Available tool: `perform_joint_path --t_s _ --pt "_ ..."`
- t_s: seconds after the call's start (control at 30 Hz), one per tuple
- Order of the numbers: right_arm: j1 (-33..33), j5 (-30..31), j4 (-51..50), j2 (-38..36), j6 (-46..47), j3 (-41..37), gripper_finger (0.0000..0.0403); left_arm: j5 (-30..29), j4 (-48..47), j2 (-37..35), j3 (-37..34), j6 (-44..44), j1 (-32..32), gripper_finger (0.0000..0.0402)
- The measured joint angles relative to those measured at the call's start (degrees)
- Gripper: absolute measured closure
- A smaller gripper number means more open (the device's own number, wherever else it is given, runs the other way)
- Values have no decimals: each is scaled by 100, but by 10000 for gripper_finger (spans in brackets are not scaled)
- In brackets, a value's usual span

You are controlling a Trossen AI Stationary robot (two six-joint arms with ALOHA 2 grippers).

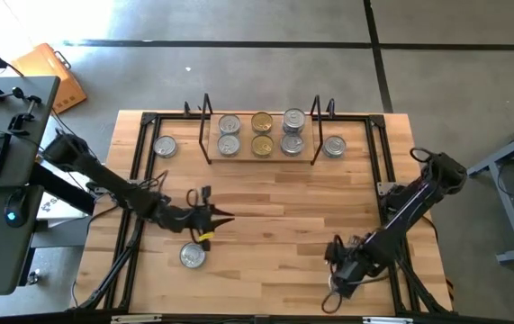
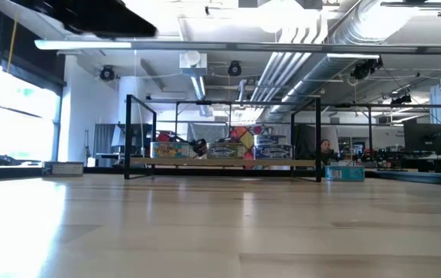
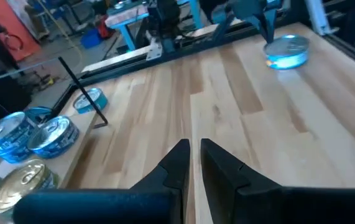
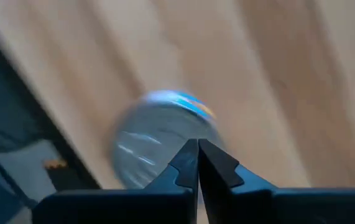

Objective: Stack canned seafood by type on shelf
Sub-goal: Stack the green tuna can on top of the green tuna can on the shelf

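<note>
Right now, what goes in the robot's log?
left claw: nearly shut, empty, above bare table | right claw: shut, empty | shelf: tins in three stacks

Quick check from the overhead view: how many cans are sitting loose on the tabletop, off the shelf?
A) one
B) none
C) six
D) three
D: the can left of the shelf, the can right of the shelf, and the can near the left gripper all sit on the table, outside the shelf.

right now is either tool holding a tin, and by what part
Neither. The left tool is nearly shut on nothing above the wooden table; the right tool is shut with nothing between its tips.
</note>
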Motion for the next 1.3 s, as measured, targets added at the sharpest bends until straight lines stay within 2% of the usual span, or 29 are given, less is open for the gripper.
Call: perform_joint_path --t_s 0.13,0.23,0.3,0.37,0.5,0.67,0.77,0.9,1.07,1.13,1.2,1.3 --pt "81 1221 1472 0 -744 -352 401 -17 -778 -452 7 -344 -223 371" --pt "-41 2237 2724 0 -1856 -776 402 -38 -1653 -611 7 -1118 -221 371" --pt "-222 2620 3622 0 -2603 -1121 402 -37 -2339 -696 7 -1784 -188 371" --pt "-474 2829 4532 0 -3252 -1519 402 156 -3173 -750 6 -2352 -193 371" --pt "-1148 3016 6323 0 -4045 -2378 403 1037 -4332 -770 33 -3285 -333 382" --pt "-1987 3026 7857 0 -4490 -3153 403 2376 -4083 -704 101 -4221 -738 400" --pt "-2337 3115 8248 0 -4721 -3387 403 2707 -3868 -494 101 -4822 -976 401" --pt "-2591 3208 8289 0 -4821 -3432 403 2851 -3797 12 101 -5529 -1203 401" --pt "-2674 3210 8273 0 -5060 -3432 403 3046 -3427 699 116 -5651 -1208 401" --pt "-2673 3210 8272 0 -5137 -3432 403 2854 -3353 901 133 -5386 -1121 401" --pt "-2673 3208 8265 0 -5170 -3432 403 2398 -3294 1016 130 -4883 -971 401" --pt "-2673 3212 8264 0 -5195 -3432 403 1378 -2855 1073 101 -3683 -621 401"
